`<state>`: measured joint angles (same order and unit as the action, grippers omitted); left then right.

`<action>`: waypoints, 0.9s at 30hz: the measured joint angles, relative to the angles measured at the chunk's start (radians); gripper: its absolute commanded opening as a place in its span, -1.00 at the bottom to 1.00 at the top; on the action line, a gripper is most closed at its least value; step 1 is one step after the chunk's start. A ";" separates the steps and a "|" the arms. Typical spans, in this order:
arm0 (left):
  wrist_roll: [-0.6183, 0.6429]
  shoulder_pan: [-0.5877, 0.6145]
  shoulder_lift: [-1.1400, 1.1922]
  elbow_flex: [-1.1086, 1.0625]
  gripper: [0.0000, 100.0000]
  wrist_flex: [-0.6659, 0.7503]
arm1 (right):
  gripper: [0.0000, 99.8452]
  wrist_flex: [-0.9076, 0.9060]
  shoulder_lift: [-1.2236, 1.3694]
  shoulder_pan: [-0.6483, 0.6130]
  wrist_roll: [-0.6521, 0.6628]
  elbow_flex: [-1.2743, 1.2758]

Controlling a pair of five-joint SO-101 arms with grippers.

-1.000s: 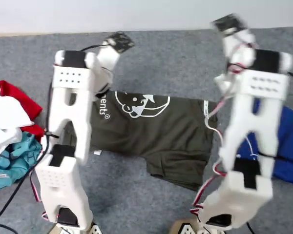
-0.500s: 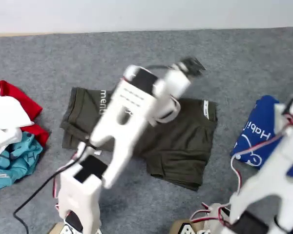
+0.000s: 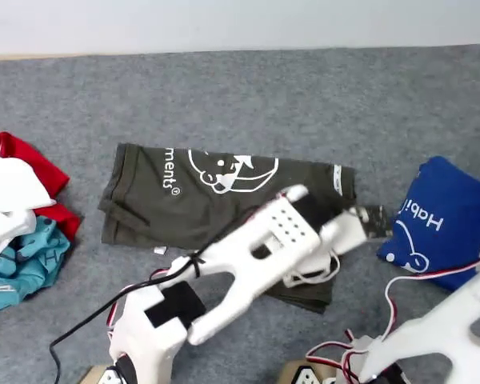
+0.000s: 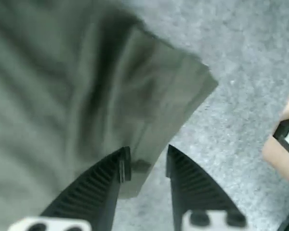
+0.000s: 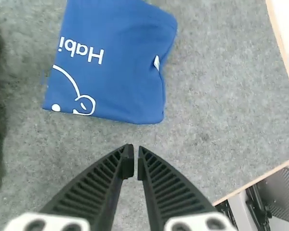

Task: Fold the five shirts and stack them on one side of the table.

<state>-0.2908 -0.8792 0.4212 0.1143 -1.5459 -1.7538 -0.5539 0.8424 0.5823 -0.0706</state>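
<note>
An olive-green shirt [image 3: 224, 200] with a white print lies partly folded at the middle of the grey table. My left arm stretches across it, and the left gripper [image 3: 374, 221] is at the shirt's near edge, toward the right. In the left wrist view the left gripper [image 4: 147, 163] is open, its fingers [image 4: 116, 166] straddling the olive shirt's [image 4: 86, 86] folded hem. A folded blue shirt [image 3: 444, 220] lies at the right. My right gripper [image 5: 133, 161] hovers shut over bare carpet on the near side of the blue shirt [image 5: 111, 62], holding nothing.
A loose pile of red [image 3: 28, 164], white [image 3: 8, 192] and teal [image 3: 20, 260] shirts sits at the left edge. The table's wooden edge [image 5: 284, 53] runs to the right of the blue shirt. Grey surface lies bare along the far side [image 3: 264, 96].
The left arm has swung from the olive shirt's far left corner across to its near edge, toward the right. The right arm has drawn back from the far right to the near right corner.
</note>
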 measured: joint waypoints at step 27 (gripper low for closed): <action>0.003 -0.052 0.130 -0.078 -0.99 0.178 | -0.96 0.000 0.000 0.005 0.003 0.000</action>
<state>-0.2877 -0.9314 0.5516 0.0361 -1.3679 -1.7538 -0.5539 0.8470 0.5854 -0.0706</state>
